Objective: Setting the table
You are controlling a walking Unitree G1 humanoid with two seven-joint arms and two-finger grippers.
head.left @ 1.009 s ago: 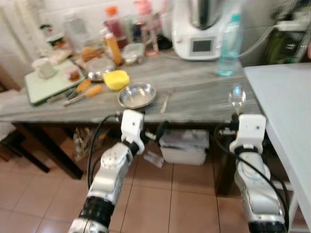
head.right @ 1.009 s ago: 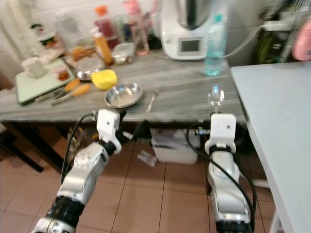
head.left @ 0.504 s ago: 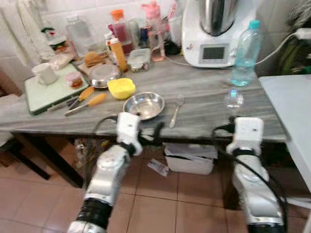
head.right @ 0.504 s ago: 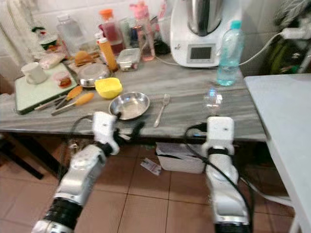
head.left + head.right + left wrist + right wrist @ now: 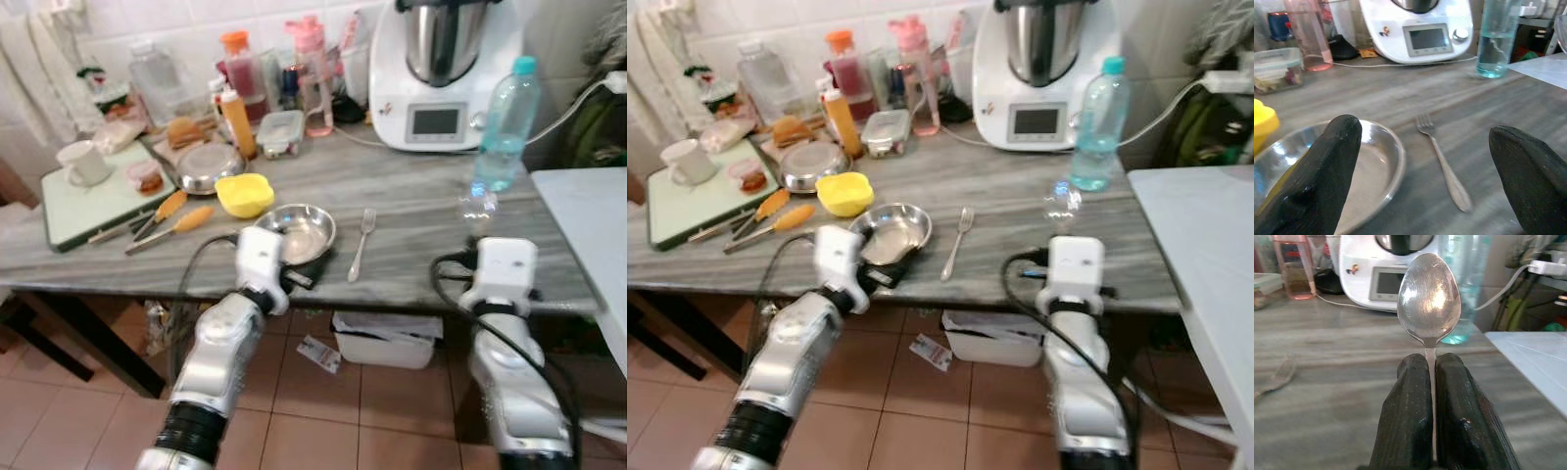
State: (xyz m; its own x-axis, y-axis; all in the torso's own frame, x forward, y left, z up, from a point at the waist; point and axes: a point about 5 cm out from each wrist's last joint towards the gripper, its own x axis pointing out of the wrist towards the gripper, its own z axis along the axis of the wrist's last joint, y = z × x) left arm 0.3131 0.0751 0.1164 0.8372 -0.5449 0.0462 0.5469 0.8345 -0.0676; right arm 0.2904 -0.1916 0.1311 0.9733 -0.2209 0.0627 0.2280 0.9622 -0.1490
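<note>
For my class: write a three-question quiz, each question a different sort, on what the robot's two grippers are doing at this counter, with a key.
1. True or false: the right gripper is shut on a spoon.
2. What lies on the counter beside the steel bowl? A) knife B) fork C) whisk
3. Fill in: the left gripper is ____, its fingers on either side of the bowl's rim and the fork.

Key
1. True: the handle is pinched between the fingers, the spoon's bowl pointing up.
2. B
3. open

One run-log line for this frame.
left gripper open by steel bowl | right gripper shut on spoon | fork on counter
</note>
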